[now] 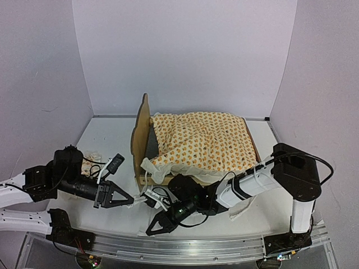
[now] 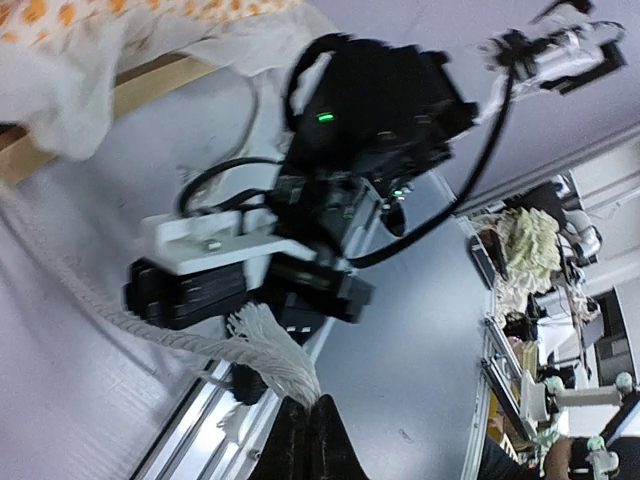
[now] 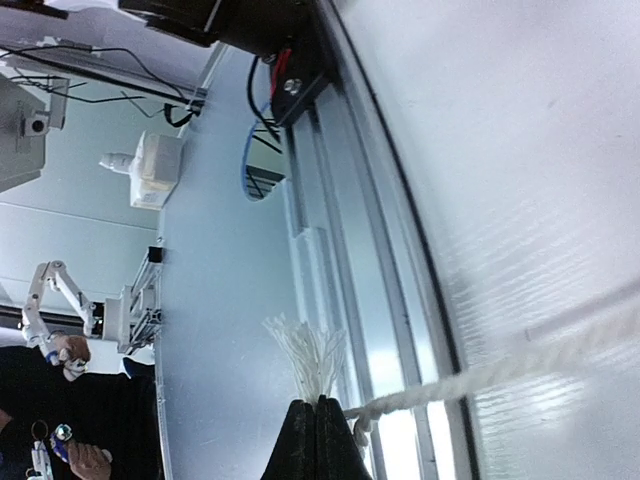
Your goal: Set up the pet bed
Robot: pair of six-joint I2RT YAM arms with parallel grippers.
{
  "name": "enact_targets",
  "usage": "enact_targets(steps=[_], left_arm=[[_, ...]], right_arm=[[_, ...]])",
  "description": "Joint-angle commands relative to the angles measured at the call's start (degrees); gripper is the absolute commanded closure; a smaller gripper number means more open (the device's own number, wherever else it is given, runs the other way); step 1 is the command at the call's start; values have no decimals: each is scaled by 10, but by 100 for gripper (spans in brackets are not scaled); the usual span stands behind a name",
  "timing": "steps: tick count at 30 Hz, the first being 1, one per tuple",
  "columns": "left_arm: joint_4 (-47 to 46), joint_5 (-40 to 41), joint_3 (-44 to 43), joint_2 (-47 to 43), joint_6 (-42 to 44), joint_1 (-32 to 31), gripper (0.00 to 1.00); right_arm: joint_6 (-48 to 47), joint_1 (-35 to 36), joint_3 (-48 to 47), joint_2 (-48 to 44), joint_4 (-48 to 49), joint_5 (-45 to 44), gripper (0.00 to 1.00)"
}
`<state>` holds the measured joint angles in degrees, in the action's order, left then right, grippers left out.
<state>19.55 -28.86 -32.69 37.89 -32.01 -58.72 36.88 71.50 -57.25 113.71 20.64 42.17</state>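
The plywood pet bed [image 1: 139,134] stands mid-table, its headboard on the left. The orange-dotted cream mattress cover [image 1: 202,143] lies over it. My left gripper [image 1: 130,200] is shut on the frayed end of a white tie cord [image 2: 270,352], which runs up left toward the cover's edge [image 2: 60,90]. My right gripper [image 1: 151,229] is shut on the frayed end of another white tie cord [image 3: 318,362], near the table's front rail. That cord stretches back toward the bed. The two grippers sit close together in front of the bed's near-left corner.
The small ruffled pillow [image 1: 90,162] lies on the table left of the bed, behind the left arm. The metal rail [image 1: 185,246] runs along the table's front edge. The right arm's wrist [image 2: 360,130] fills the middle of the left wrist view.
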Motion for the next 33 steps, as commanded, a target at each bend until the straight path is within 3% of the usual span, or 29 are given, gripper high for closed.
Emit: enact_targets(steps=[1,2,4,7,8,11,13,19,23,28,33], left_arm=[[65,105,20,-4,-118,1,100],[73,131,31,1,-150,1,100],[75,173,53,16,-187,1,100],[66,220,62,88,-200,1,99],[67,229,58,118,-192,0,91],[71,252,22,154,-158,-21,50],[59,266,6,128,-127,-36,36],[17,271,-11,77,-79,-37,19],[-26,360,-45,116,-81,-37,20],[-120,422,-101,254,-125,-37,28],[-175,478,-119,338,-176,-37,25]], right_arm=[[8,7,11,-33,41,40,100],[-5,5,22,-51,10,11,100],[-46,4,39,-97,-105,-91,79],[-119,3,13,-155,-332,-242,60],[-141,-1,-4,-171,-405,-281,54],[-189,-32,-41,-214,-565,-333,47],[-218,-55,-47,-263,-620,-373,43],[-303,-148,-95,-331,-735,-421,32],[-381,-155,-144,-309,-750,-475,32],[-450,-155,-186,-258,-731,-489,33],[-508,-151,-168,-239,-656,-479,31]])
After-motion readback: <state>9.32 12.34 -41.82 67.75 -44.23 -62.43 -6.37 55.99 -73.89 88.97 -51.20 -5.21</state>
